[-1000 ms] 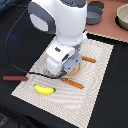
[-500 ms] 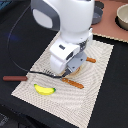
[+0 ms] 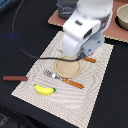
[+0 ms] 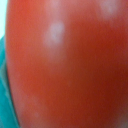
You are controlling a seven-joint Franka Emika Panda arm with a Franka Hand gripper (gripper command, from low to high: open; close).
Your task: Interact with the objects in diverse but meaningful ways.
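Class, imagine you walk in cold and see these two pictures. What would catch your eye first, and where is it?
First, the big white arm looming over the middle of the striped mat, its end effector in plain sight. In the wrist view, a glossy red tomato fills nearly the whole picture. Then small bright items: a yellow banana at the mat's near corner on the exterior view's left, and an orange-handled fork beside a tan plate.

Dark black tabletop (image 3: 20,45) all around, beige woven placemat (image 3: 95,95) lying on it under the tool. Beyond the tool, a brown board (image 3: 112,27) with a grey bin (image 3: 65,10) and a pale bowl (image 3: 121,17). Even, soft light.
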